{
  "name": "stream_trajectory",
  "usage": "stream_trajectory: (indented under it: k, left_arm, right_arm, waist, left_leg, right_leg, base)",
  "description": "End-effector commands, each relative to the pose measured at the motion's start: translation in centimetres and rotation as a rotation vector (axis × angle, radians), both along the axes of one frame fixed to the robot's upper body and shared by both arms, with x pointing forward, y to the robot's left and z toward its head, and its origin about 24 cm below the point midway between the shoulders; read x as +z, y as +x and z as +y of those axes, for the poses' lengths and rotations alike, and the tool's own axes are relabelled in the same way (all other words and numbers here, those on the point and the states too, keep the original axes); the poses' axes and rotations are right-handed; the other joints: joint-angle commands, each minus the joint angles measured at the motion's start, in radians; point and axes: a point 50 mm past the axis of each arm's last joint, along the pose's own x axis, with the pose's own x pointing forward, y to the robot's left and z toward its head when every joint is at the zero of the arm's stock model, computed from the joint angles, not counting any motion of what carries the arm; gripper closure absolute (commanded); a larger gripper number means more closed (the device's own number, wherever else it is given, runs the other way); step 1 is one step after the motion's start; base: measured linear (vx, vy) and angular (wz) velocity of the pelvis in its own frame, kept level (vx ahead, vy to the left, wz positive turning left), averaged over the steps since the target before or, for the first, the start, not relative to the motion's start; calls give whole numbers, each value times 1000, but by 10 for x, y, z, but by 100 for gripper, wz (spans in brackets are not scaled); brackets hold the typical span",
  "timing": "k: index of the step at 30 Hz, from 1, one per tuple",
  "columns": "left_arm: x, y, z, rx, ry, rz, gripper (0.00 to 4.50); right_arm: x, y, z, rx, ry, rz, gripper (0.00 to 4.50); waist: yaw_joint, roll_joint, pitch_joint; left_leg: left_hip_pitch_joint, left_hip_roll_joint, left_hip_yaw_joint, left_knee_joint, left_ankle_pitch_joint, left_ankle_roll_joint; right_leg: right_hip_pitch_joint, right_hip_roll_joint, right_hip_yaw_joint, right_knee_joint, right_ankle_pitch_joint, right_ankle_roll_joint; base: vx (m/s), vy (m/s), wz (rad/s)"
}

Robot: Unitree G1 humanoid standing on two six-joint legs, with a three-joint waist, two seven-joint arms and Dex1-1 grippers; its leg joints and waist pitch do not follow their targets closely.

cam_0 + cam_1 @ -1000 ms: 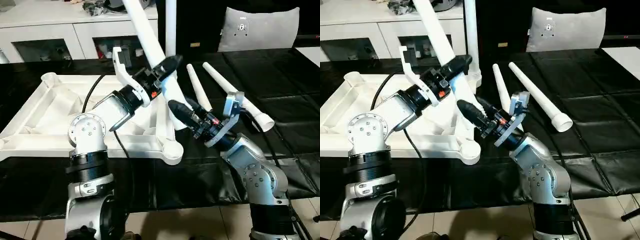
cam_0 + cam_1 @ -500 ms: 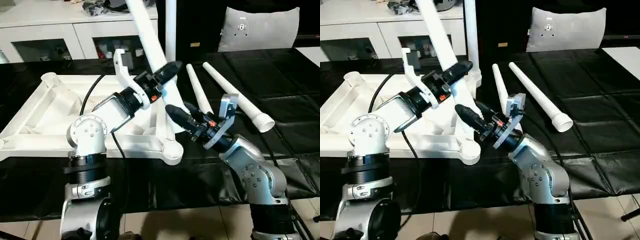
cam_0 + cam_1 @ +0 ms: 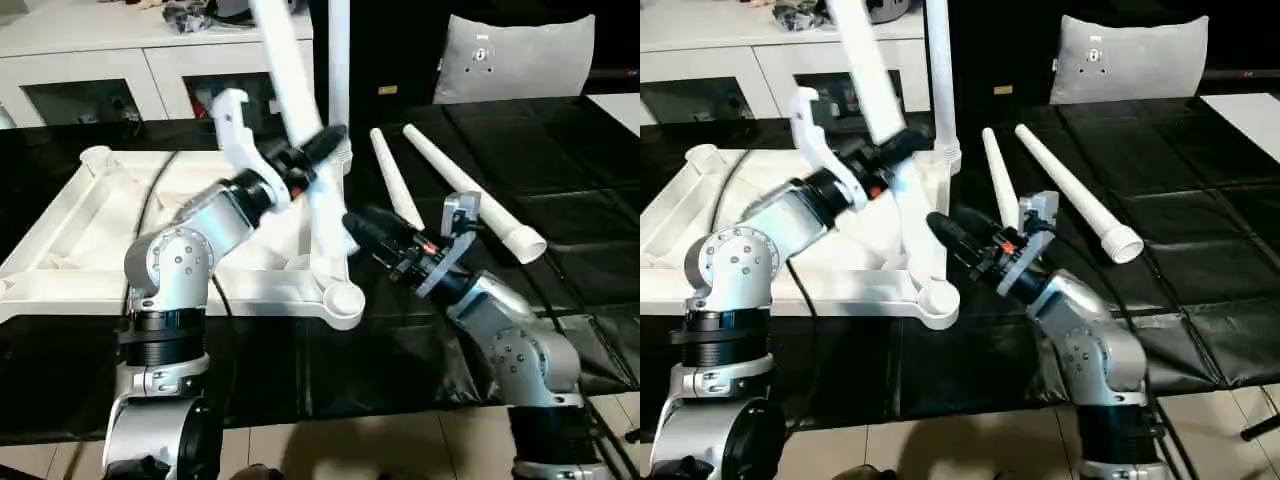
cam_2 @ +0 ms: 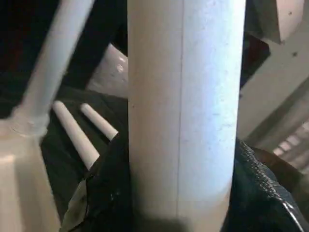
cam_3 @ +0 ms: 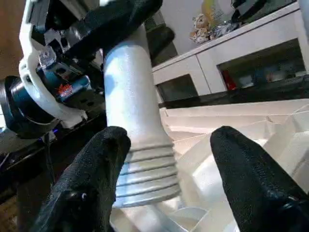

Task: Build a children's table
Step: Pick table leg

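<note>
At the centre of the head view, a white leg (image 3: 300, 110) is held by the clenched fingers of the left gripper (image 3: 318, 152), its ribbed end hanging just above the corner socket (image 3: 345, 300) of the upturned table top (image 3: 70, 235). The right gripper (image 5: 166, 159) is spread open beside that ribbed end, not closed on it. If the leg is lowered tilted, the threads may be jammed against the socket rim, or the top shoved along the black tabletop (image 3: 560, 190).

no legible text, labels or numbers anywhere
</note>
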Motion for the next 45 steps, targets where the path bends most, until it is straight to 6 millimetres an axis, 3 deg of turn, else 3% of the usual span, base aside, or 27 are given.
stream_trajectory:
  k: [1, 6, 14, 24, 25, 30, 45]
  left_arm:
    - [10, 1, -1, 10, 32, -39, 259]
    - [11, -1, -4, -11, 56, -58, 259]
    - [15, -7, -14, -85, 104, -120, 259]
    - [19, -31, -36, -372, 147, -233, 259]
    - [19, -33, -38, -397, 158, -244, 259]
    - [17, -39, -40, -461, 200, -275, 259]
    - [12, -42, -42, -507, 256, -301, 259]
  right_arm:
    - [14, 4, -8, -3, 55, -31, 104]
    - [25, 6, -17, -2, 78, -32, 60]
    - [29, 8, -9, 147, -100, 21, 3]
    - [35, 7, 2, 338, -171, 32, 0]
    - [36, 7, 3, 360, -174, 31, 27]
    - [39, 6, 3, 410, -175, 44, 48]
    - [40, 3, 0, 481, -171, 69, 179]
  waist:
    - [0, -25, -83]
    - [2, -24, -85]
    - [5, -30, -85]
    - [6, -32, -84]
    - [7, -32, -83]
    - [6, -31, -85]
    - [4, -32, -84]
  left_leg:
    - [23, 37, -12, -60, -153, 53]
    - [24, 36, -13, -59, -137, 56]
    - [20, 35, -11, -54, -115, 60]
    - [24, 38, -9, -52, -124, 55]
    - [23, 37, -9, -53, -129, 54]
    - [24, 39, -11, -54, -133, 45]
    - [25, 38, -11, -52, -148, 35]
  right_leg:
    - [48, -63, 30, -77, -296, -159]
    - [48, -61, 29, -73, -286, -162]
    - [51, -64, 29, -72, -287, -166]
    - [48, -63, 31, -69, -289, -176]
    - [49, -63, 31, -70, -298, -174]
    - [50, -63, 31, -67, -292, -174]
    - [49, -62, 32, -67, -313, -173]
  base:
    - [0, 0, 0]
    - [0, 0, 0]
    - [0, 0, 0]
    - [0, 0, 0]
    - [0, 0, 0]
    - [0, 0, 0]
    - [0, 0, 0]
